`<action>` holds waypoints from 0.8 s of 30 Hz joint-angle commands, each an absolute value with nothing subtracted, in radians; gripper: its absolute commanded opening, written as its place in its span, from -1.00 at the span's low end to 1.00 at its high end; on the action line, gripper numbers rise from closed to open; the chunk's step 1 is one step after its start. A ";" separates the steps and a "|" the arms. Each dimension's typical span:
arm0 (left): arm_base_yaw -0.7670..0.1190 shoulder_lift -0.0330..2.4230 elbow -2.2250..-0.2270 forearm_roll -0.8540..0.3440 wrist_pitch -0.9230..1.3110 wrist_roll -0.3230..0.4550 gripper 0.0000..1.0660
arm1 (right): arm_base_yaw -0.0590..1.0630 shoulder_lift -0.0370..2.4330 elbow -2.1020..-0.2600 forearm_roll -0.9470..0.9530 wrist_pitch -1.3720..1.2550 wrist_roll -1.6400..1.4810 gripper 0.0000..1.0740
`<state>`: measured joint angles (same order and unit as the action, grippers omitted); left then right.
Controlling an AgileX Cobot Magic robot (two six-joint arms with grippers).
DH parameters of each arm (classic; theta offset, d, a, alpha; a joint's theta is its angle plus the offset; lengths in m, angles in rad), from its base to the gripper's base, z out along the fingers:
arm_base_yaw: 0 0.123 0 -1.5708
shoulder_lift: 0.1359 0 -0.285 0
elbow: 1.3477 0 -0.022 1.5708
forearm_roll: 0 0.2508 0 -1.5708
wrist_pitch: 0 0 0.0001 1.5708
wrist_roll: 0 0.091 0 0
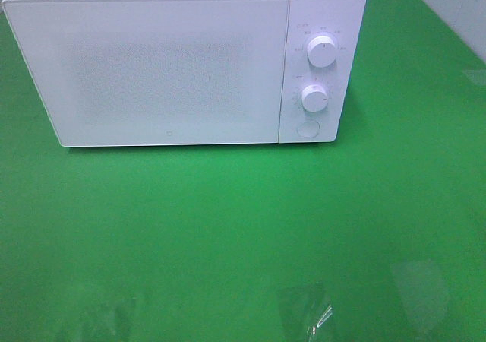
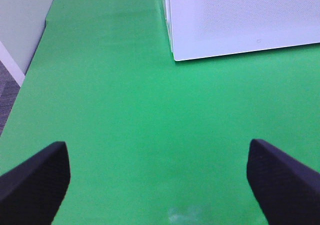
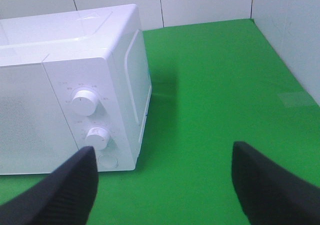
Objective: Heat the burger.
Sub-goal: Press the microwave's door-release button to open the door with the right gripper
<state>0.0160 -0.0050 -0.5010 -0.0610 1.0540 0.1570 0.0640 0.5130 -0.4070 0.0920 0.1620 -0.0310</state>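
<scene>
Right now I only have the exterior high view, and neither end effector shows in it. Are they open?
Observer: Left end effector is open, with nothing between its fingers, over bare green table.
Operator: And the right one?
Observer: Right end effector is open and empty too, pointed toward the knob end of the microwave.
Operator: Any burger in the wrist views?
Observer: No, neither wrist view shows the burger.

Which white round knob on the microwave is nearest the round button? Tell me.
The lower white knob, just above the flat round button on the white microwave; the upper knob sits higher up the panel.
</scene>
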 commanded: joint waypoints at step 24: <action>0.020 -0.022 -0.500 -0.065 1.040 0.151 0.66 | 0.101 1.065 -0.323 0.139 -0.549 0.000 0.36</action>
